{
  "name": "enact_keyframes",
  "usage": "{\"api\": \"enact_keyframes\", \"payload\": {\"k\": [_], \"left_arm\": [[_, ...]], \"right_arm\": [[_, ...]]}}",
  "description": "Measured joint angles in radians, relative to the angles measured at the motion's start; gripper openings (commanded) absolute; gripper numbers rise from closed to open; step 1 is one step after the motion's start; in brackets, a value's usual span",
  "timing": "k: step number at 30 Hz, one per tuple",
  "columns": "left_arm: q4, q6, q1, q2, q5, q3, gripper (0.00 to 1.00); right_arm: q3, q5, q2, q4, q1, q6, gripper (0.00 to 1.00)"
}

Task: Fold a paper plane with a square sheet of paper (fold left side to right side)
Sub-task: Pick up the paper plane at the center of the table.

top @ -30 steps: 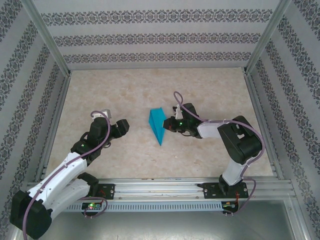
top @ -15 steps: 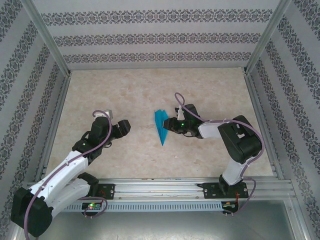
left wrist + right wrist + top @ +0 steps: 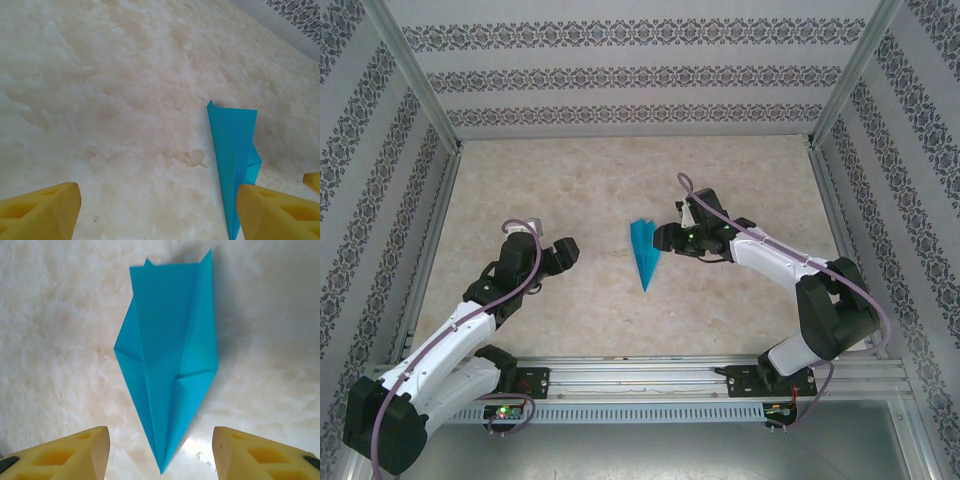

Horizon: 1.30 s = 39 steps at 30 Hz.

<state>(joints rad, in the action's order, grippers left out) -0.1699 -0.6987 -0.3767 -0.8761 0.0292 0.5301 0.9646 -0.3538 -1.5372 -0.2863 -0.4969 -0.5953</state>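
The left gripper [image 3: 563,254] hovers left of the paper plane [image 3: 643,254], spread wide and empty as it was a second ago. The plane, pinched at its right edge and propped up then, now lies flat mid-table [image 3: 570,190], nose toward the arms' bases. The right gripper [image 3: 663,238] has let go and sits just beside it, jaws parted, holding nothing.

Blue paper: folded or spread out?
Folded. The paper plane is a narrow pointed dart with creased overlapping layers, lying on the table.
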Motion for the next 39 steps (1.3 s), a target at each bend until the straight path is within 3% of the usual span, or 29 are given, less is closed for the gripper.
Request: {"api": "enact_keyframes", "payload": {"k": [8,23,32,39], "left_arm": [[0.004,0.006,0.021,0.002,0.013,0.0,0.82],[0.009,0.009,0.045,0.016,0.027,-0.014,0.83],[0.015,0.011,0.059,0.017,0.043,-0.021,0.83],[0.017,0.011,0.066,0.017,0.047,-0.025,0.83]], "right_arm": [[0.145,0.051,-0.158,-0.158,-0.089,0.013,0.58],[0.295,0.104,-0.349,-0.234,-0.117,0.023,0.56],[0.323,0.108,-0.387,-0.254,-0.118,0.023,0.44],[0.341,0.13,-0.407,-0.284,-0.14,0.023,0.28]]}}
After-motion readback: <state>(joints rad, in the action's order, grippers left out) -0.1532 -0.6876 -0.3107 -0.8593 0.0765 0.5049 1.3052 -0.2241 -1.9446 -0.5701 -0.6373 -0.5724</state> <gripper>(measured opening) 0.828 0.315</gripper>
